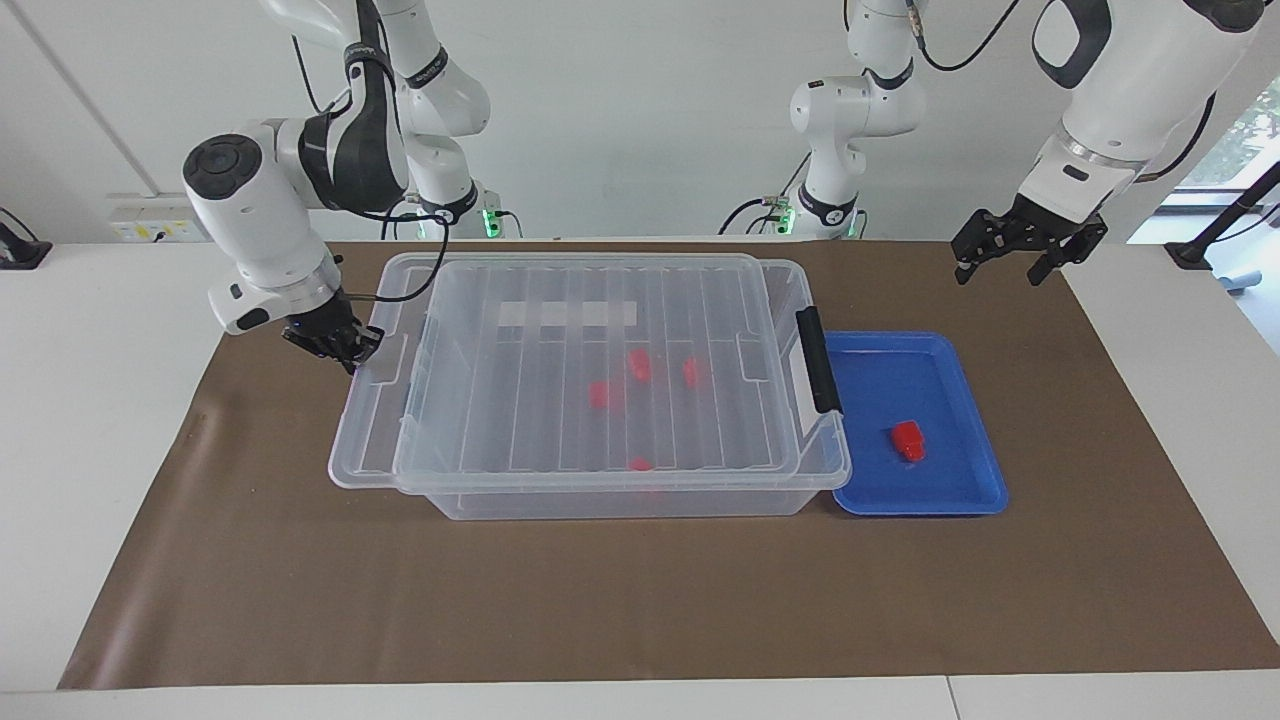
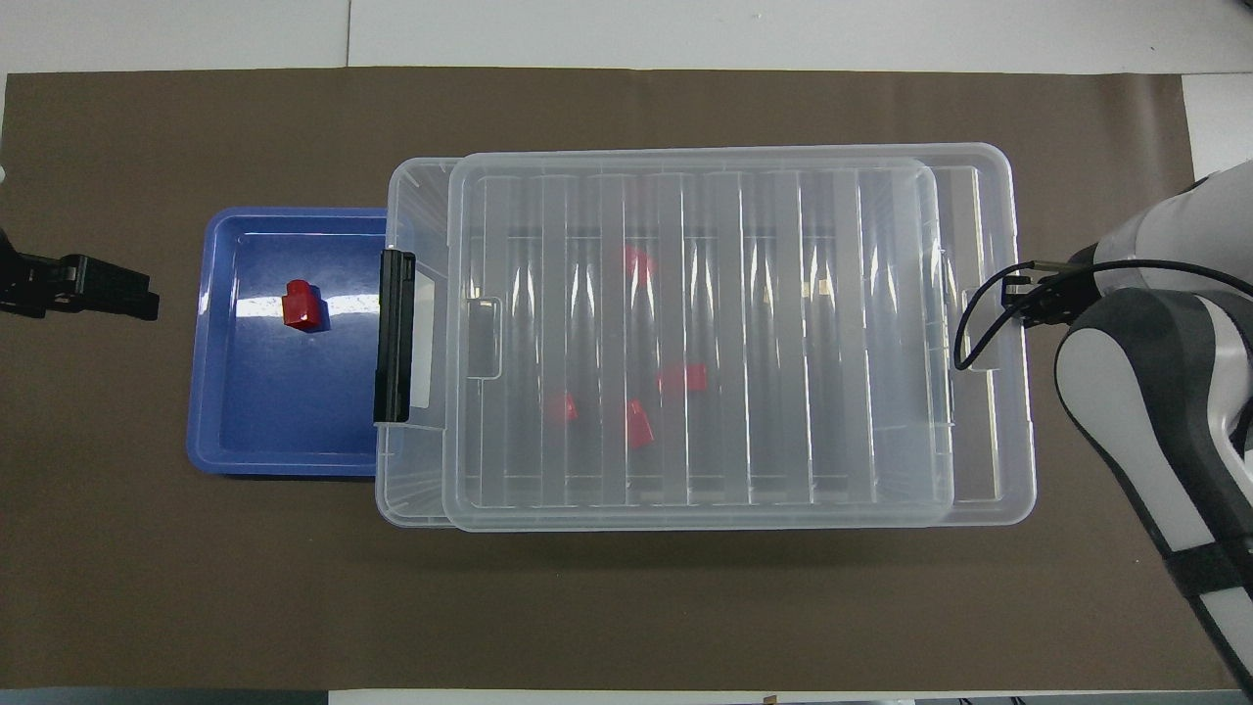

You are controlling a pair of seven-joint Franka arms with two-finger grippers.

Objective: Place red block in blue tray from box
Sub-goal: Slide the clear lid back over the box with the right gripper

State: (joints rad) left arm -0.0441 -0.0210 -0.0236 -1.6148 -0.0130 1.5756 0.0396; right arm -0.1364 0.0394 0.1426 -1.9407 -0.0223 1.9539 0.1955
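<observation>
Lid nearly square on box, one red block in blue tray

Clear box (image 1: 620, 495) on brown mat (image 1: 640, 600) in middle of worktop (image 1: 100, 450), black latch (image 1: 817, 360) at end toward left arm. Ribbed clear lid (image 1: 560, 370) lying on top, offset toward right arm's end, overhanging rim there and leaving a strip of box uncovered by latch. Whitish label strip (image 1: 565, 314) visible through lid on wall nearer robots.

Right pincer (image 1: 335, 343) at lid's overhanging end, at tab in middle of that edge, pressed together on lid edge as far as facing view shows; cable looping from wrist above lid.

Left pincer (image 1: 1027, 243) raised over bare mat toward left arm's end of worktop, well apart from tray, fingers spread, arm waiting.

Blue tray (image 1: 975, 495) just beside box's latch end, rim tucked under box lip. Red block (image 1: 908, 440) inside tray, resting on floor roughly mid-tray, stub end pointing away from robots in overhead view.

Four more red blocks (image 2: 636, 423) seen blurred through lid: three clustered near box centre, one alone close to wall farther from robots.
</observation>
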